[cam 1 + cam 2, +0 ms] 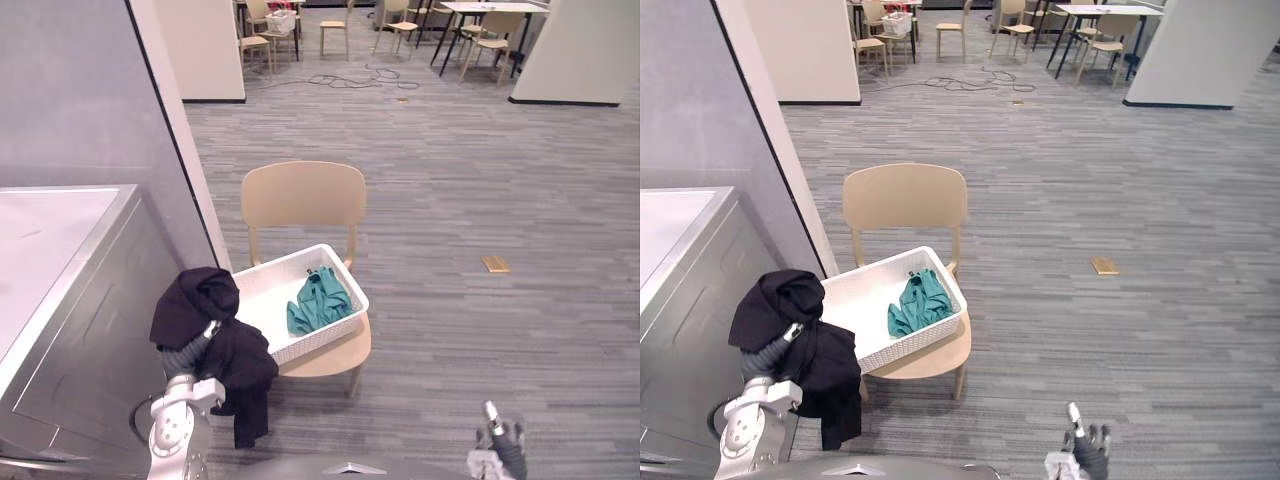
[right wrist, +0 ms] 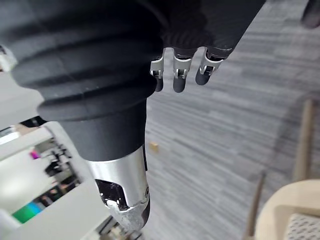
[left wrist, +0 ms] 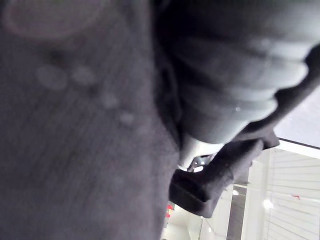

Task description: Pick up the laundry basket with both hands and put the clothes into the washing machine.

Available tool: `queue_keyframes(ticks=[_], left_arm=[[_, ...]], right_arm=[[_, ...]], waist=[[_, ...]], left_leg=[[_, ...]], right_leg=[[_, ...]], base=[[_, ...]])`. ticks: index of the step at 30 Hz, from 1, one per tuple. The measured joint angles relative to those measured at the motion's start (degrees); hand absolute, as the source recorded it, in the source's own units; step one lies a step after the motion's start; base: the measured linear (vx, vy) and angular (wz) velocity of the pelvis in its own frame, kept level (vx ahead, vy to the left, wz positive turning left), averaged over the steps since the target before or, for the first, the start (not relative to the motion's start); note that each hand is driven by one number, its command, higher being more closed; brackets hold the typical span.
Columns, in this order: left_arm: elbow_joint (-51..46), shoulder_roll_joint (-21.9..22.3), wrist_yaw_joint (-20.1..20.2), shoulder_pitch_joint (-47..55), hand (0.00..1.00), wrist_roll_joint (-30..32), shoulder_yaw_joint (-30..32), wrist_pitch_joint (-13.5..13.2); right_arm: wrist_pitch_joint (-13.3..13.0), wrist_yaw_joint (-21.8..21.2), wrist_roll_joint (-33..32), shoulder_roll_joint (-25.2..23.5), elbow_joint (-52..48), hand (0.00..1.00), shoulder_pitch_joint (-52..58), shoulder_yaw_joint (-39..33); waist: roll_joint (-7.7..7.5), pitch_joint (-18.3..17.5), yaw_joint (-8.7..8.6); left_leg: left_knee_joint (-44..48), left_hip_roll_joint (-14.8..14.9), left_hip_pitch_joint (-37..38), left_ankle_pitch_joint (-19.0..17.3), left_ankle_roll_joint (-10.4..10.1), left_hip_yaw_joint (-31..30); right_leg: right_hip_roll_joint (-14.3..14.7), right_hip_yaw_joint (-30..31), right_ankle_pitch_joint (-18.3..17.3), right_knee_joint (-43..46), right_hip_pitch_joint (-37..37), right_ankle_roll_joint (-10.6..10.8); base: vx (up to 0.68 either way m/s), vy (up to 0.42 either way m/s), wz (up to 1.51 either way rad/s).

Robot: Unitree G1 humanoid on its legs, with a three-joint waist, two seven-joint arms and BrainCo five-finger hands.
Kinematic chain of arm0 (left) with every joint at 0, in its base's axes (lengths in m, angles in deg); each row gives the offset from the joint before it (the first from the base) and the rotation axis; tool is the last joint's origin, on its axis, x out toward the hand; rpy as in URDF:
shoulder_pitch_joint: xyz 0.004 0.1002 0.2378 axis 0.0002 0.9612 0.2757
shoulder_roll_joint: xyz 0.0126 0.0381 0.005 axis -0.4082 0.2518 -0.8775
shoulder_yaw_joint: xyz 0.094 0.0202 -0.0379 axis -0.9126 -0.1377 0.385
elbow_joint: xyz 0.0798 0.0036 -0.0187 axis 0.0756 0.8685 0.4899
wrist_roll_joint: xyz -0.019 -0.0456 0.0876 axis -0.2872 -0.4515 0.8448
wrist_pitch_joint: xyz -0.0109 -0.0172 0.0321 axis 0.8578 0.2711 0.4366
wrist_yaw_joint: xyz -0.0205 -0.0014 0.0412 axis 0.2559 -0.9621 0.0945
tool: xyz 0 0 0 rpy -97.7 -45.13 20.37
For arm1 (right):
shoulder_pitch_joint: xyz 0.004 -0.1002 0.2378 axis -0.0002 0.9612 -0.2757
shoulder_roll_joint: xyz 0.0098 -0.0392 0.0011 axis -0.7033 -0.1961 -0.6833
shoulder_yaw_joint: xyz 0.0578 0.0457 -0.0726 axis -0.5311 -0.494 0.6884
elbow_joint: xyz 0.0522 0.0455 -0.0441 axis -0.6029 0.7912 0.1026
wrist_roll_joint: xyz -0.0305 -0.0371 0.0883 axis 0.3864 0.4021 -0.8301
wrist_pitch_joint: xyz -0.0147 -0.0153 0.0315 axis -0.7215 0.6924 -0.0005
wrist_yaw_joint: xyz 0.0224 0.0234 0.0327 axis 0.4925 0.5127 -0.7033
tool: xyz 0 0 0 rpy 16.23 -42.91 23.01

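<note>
The black garment [image 1: 228, 362] drapes our left hand [image 1: 186, 354], fingers hidden past telling, our right hand [image 2: 178, 75] hangs with fingers relaxed, and the teal garment [image 1: 318, 300] lies unloaded in the basket [image 1: 275, 265].

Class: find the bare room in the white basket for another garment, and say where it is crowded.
Free: the basket's white floor between the teal garment and its left wall. Crowded: the near-left corner, where the black garment hangs in front.

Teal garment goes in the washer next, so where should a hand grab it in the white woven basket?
Probably its raised, bunched middle, from straight above: the crumpled teal garment lies heaped in the white woven basket by its right wall, top uncovered.
</note>
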Motion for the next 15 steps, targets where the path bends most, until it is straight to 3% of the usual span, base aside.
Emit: queue_keyframes(ticks=[8, 11, 13, 15], left_arm=[[3.7, 1.1, 3.0, 3.4, 1.00, -6.7, 1.9, 0.8], [3.7, 1.1, 3.1, 3.4, 1.00, -9.1, 2.7, 0.8], [3.7, 1.1, 3.1, 3.3, 1.00, -10.4, 3.1, 0.8], [3.5, 1.1, 3.0, 2.9, 1.00, -12.6, 2.8, 0.9]], right_arm=[[2.5, -1.1, 5.2, 0.2, 10.1, 0.00, -1.1, 2.7], [2.4, -1.1, 5.3, 0.9, 14.2, 0.00, -2.7, 6.7], [2.2, -1.2, 6.0, 2.0, 16.0, 0.00, -5.6, 8.8], [1.7, -0.9, 7.5, 2.5, 18.1, 0.00, -9.5, 9.0]], waist=[[-0.20, 0.1, 2.09], [-0.88, 1.5, 2.72], [-0.68, 2.9, 3.67], [-0.93, 4.8, 3.94]], left_leg=[[3.6, 1.1, -1.3, -2.4, 0.0, -1.3], [6.6, 2.1, -4.9, -2.4, -0.4, -6.0], [7.9, 2.5, -7.9, -1.8, -0.5, -8.8], [6.9, 1.5, -12.2, 1.2, 0.4, -12.5]], right_leg=[[-0.1, -1.7, -2.2, 2.5, 0.6, 0.0], [-0.2, -5.2, -5.4, 8.0, -0.5, -0.6], [-0.3, -7.2, -7.2, 11.2, -2.3, -1.1], [-1.8, -11.1, -9.2, 14.6, -5.2, -1.6]], base=[[-0.01, -0.008, 0.11], [-0.02, -0.042, 0.61], [-0.08, -0.060, 0.67], [-0.11, -0.047, 1.00]])
